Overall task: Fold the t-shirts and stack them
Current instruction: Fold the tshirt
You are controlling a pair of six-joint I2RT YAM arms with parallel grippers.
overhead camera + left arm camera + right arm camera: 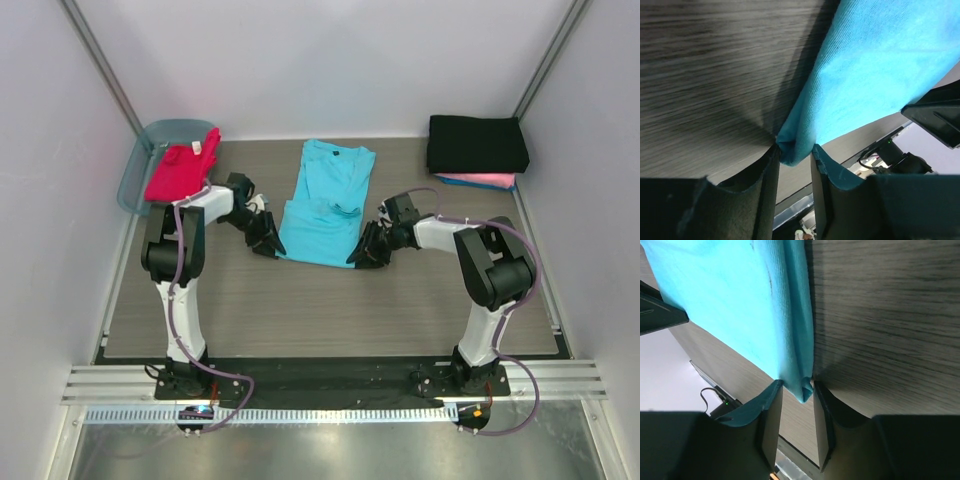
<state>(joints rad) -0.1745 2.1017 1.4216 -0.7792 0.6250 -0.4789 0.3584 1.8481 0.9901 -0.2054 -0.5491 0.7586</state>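
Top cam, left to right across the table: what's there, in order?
Tub → red shirt → left end effector → turquoise shirt → right end effector → black shirt folded on top of a pink shirt.

Legible text, labels, brands, numbers, signs: none. Small white tag (197,146) on the crumpled red-magenta cloth t-shirt (180,170): too small to read. No print on the flat turquoise cloth t-shirt (325,200).
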